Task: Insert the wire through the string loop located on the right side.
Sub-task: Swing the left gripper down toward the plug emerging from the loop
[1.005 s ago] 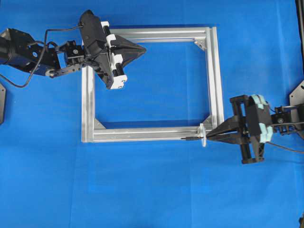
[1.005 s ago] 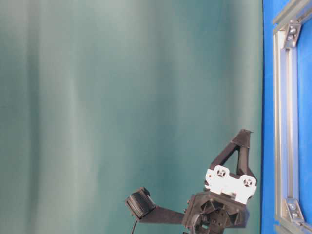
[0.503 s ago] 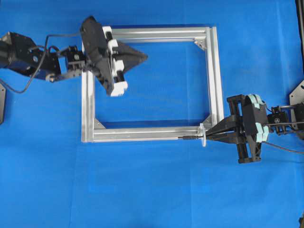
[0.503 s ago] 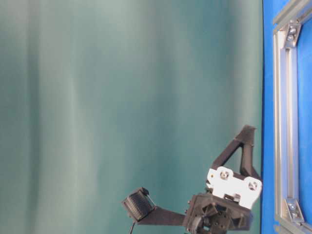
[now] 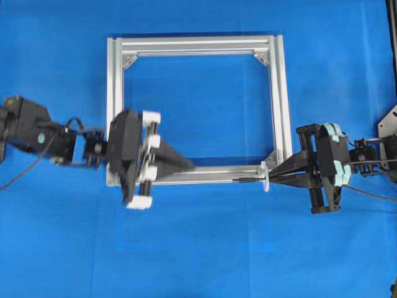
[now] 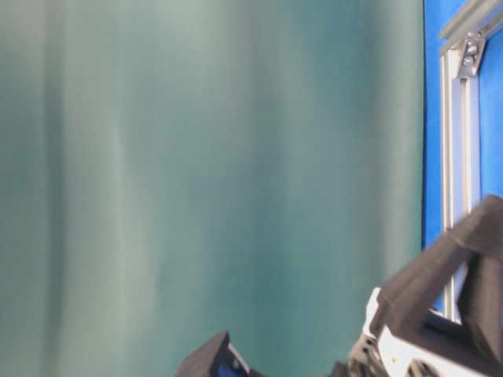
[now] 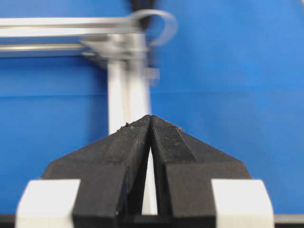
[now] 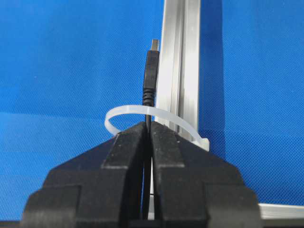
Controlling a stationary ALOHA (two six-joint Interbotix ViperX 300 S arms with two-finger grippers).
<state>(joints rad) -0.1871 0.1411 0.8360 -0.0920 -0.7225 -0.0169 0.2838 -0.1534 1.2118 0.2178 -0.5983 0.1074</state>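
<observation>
Two grippers flank our aluminium frame [image 5: 283, 93]. Our right gripper [image 8: 147, 127] pinches the wire [image 8: 150, 80], whose plug tip pokes through the string loop [image 8: 124, 112] beside the frame's near bar. Our left gripper [image 7: 150, 118] sits closed, empty, over that bar's other end.
</observation>
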